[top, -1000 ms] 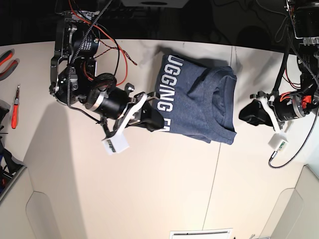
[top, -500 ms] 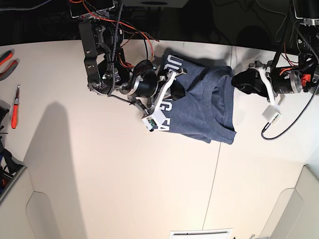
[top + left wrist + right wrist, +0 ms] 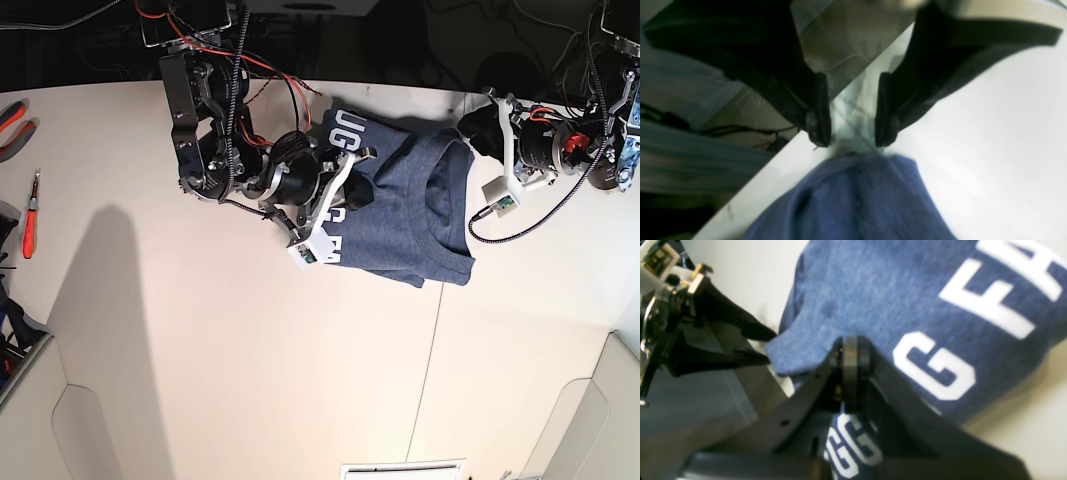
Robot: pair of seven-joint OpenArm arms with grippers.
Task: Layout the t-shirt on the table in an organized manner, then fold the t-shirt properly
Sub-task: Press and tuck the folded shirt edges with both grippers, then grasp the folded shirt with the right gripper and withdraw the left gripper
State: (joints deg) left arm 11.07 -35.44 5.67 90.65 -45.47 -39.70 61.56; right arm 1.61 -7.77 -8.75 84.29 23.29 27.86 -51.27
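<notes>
The t-shirt (image 3: 410,215) lies in a folded navy bundle near the table's (image 3: 200,350) far edge, white lettering on its left half. My right gripper (image 3: 356,192) is over the lettering, and in the right wrist view this gripper (image 3: 851,371) is shut, its tips low over the fabric (image 3: 890,306); whether it pinches any cloth I cannot tell. My left gripper (image 3: 472,135) is at the shirt's far right corner. In the left wrist view the left gripper (image 3: 851,136) is open just beyond a blue corner (image 3: 857,200), with nothing between the fingers.
The table's far edge (image 3: 780,156) runs right by the left gripper, with dark space and cables beyond. Red-handled pliers (image 3: 12,120) and a red screwdriver (image 3: 30,215) lie at the left. A thin seam (image 3: 430,330) crosses the table. Pale bins (image 3: 95,430) stand at the near corners.
My right gripper swung from the shirt's left edge up onto the lettering. My left gripper moved in, from the table right of the shirt to its far right corner.
</notes>
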